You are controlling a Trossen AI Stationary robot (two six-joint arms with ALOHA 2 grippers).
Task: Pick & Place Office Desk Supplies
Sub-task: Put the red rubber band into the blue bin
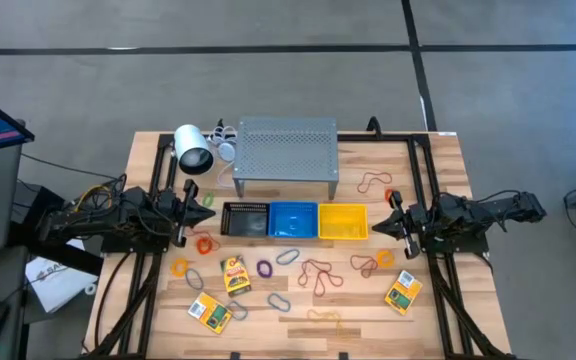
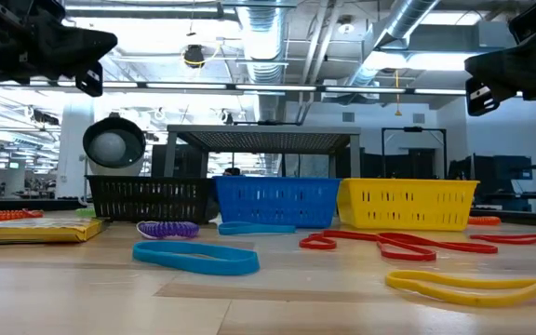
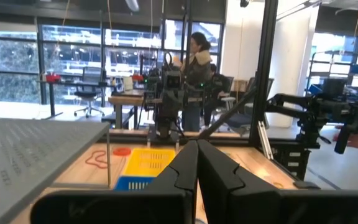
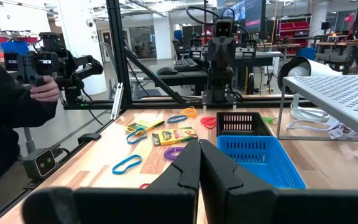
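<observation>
Yellow-green crayon packs (image 1: pixel 234 274) and band loops (image 1: pixel 317 275) lie across the table's 6 o'clock half. I see left gripper (image 1: pixel 208 211) at 9 o'clock, right gripper (image 1: pixel 386 222) at 3, both pinched closed, empty, above the supplies.

the yellow band loop (image 2: pixel 477 285) in the low view runs off the picture's right edge; the crayon pack (image 2: pixel 31 229) at its left edge is cut off too; from above, the print on the packs (image 1: pixel 234 274) is too small to read; the black basket (image 1: pixel 245 219) looks dark inside, its contents unclear; the grey shelf (image 1: pixel 287 148) hides the worktop (image 1: pixel 438 180) beneath it
</observation>
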